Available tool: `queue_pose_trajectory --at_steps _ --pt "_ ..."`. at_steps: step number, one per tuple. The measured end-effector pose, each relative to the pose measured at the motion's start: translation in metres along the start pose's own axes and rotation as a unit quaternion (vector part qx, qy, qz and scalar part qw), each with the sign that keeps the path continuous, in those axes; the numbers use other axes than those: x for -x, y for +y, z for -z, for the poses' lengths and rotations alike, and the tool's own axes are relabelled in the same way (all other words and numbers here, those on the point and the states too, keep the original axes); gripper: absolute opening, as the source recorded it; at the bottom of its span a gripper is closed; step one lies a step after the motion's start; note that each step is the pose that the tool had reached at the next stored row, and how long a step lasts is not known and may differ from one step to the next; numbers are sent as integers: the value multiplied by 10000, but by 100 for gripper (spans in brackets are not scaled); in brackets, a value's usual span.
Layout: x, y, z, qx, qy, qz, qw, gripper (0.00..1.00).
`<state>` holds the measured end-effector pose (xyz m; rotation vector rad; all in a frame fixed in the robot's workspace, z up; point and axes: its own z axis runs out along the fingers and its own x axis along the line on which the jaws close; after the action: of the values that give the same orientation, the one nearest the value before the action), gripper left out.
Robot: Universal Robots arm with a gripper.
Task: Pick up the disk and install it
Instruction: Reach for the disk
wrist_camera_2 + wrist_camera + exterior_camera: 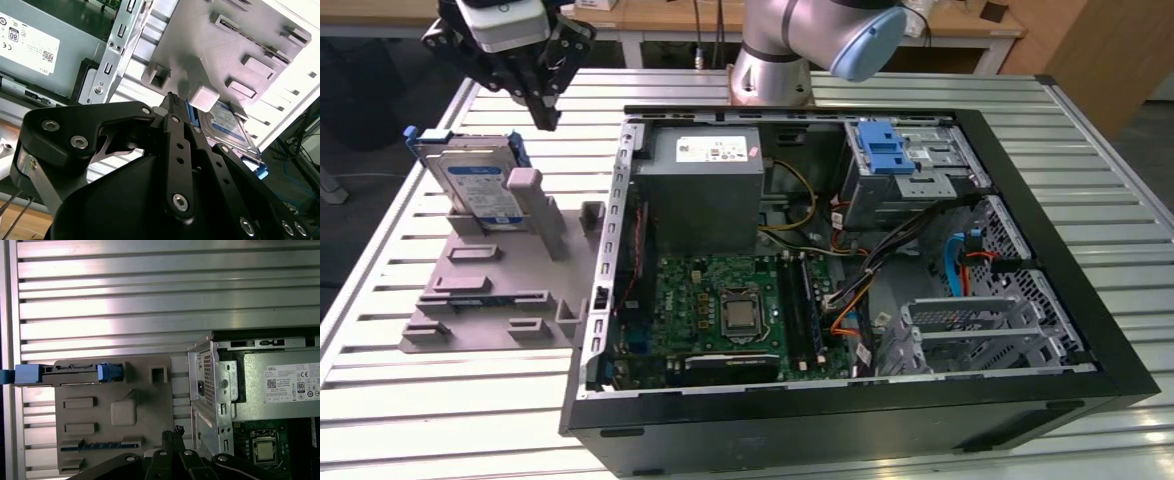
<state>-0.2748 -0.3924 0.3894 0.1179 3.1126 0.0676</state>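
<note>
The disk (476,187), silver-grey with a white-and-blue label and a blue carrier bracket, stands on edge in a slot of the grey holder plate (480,295) on the exterior view's left. My gripper (546,120) hangs above and a little behind the disk, apart from it, with its black fingers pressed together and nothing between them. In the second wrist view the fingertips (171,97) point toward the holder, with the disk (226,123) beyond a grey post. The first wrist view shows the disk (70,373) edge-on, and the gripper (173,431) over the holder plate.
An open black computer case (1067,250) lies on the slatted metal table (427,400), on the exterior view's right of the holder. Inside are a grey power-supply box (707,185), a motherboard (727,310), cables and a metal drive cage with a blue latch (897,158). The arm's base (774,60) stands behind the case.
</note>
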Motion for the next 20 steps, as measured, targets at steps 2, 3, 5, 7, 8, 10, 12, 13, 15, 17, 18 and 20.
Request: queue_pose_trajectory --at_steps 2,3,5,7,8,10,12,13,15,17,18,20 --pt "-17 1 0 0 0 0 10000 11" --pt "-25 1 -1 0 -1 0 10000 11" --pt "-36 2 -1 0 0 0 10000 11" --pt "-48 2 -1 0 -1 0 10000 11" --pt "-54 2 -1 0 0 0 10000 11" --pt "-65 3 -1 0 0 0 10000 11" --pt "-76 3 -1 0 -1 0 10000 11" --pt "-80 3 -2 0 0 0 10000 11" --pt "-90 4 -2 0 0 0 10000 11" --pt "-99 4 -1 0 0 0 10000 11" --pt "-103 4 -2 0 0 0 10000 11" --pt "-112 4 -2 0 0 0 10000 11"
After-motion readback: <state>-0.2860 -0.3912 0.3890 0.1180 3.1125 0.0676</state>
